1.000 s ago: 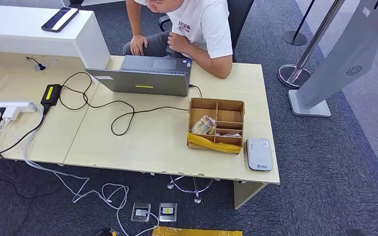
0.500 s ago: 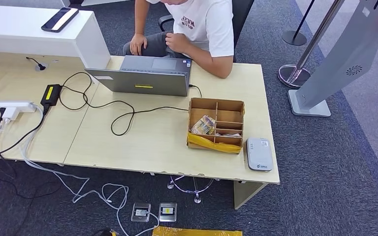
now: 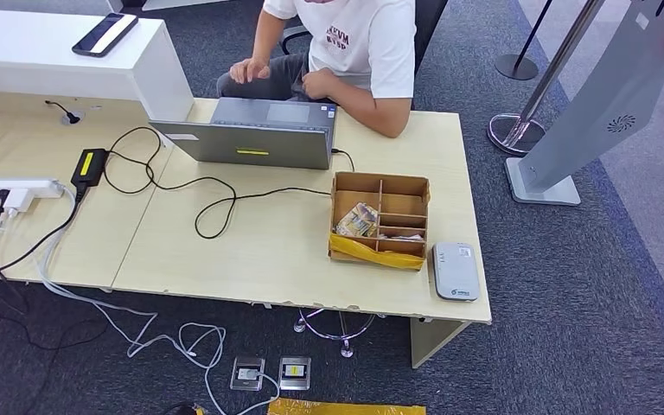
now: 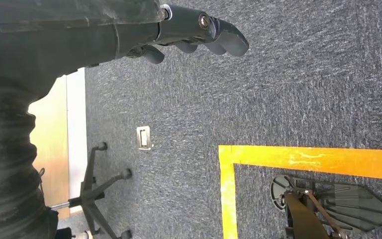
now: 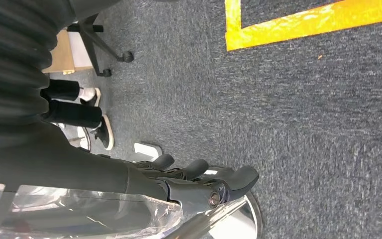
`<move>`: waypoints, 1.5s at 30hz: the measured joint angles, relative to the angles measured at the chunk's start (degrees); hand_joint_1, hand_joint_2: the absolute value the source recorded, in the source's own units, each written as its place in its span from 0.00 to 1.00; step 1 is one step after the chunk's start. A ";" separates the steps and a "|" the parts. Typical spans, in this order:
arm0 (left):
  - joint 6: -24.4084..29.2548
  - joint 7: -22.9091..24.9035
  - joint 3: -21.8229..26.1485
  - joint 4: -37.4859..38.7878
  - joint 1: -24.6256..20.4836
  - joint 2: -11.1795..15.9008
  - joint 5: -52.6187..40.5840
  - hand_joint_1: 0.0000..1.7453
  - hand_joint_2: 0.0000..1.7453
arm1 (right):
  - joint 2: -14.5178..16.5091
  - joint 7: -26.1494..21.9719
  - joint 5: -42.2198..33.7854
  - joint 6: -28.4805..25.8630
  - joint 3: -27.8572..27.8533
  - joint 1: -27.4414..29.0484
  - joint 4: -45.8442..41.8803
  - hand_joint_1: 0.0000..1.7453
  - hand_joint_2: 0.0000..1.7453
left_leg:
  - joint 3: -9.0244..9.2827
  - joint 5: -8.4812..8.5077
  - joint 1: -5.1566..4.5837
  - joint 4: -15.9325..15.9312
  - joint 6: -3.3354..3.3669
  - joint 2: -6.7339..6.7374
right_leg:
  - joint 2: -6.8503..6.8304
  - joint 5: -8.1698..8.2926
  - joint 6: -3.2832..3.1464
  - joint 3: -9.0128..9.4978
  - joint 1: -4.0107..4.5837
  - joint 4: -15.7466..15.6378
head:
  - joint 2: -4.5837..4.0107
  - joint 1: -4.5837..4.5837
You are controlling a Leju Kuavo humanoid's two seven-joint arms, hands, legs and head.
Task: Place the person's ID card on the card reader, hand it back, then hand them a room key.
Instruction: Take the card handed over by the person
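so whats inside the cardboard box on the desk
The cardboard box is split by dividers into compartments. One near-left compartment holds a colourful packet; flat pale items lie in a right slot. The other compartments look empty. A yellow strip covers the near wall's outside.

Person cut off above shoulders

A grey card reader lies at the table's near right corner, just beside a divided cardboard box. Beyond an open laptop sits a person in a white shirt.
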 joint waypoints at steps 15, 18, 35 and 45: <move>-0.02 0.56 -0.02 0.00 0.00 -0.04 0.21 0.00 1.00 | 0.76 0.02 1.38 1.02 0.97 -0.25 0.00 0.00 1.00 | 0.01 0.00 0.00 0.00 0.00 0.00 | 0.00 0.00 0.00 0.01 0.00 0.00 | -0.01 0.00; 0.11 0.61 -0.03 0.00 0.00 -0.05 0.21 0.00 1.00 | 0.78 0.02 1.80 1.23 1.52 -0.40 0.00 0.00 1.00 | 0.01 0.00 0.00 0.00 0.00 0.00 | 0.00 0.00 0.00 0.01 0.00 0.00 | -0.01 0.00; 0.07 0.61 -0.24 0.00 0.01 -0.11 0.00 0.00 1.00 | 0.76 -0.81 2.03 1.33 1.79 -0.70 0.00 0.00 1.00 | 0.03 -0.04 0.00 0.00 -0.06 0.02 | 0.03 0.00 0.00 0.00 0.00 0.00 | -0.01 0.00; 0.06 0.61 -0.24 0.00 0.01 -0.12 0.38 0.00 1.00 | 0.38 -1.33 1.90 0.38 1.79 -0.65 0.00 0.00 1.00 | 0.03 -0.04 0.00 0.00 -0.06 0.03 | 0.05 0.00 0.00 0.00 0.00 0.00 | 0.01 0.01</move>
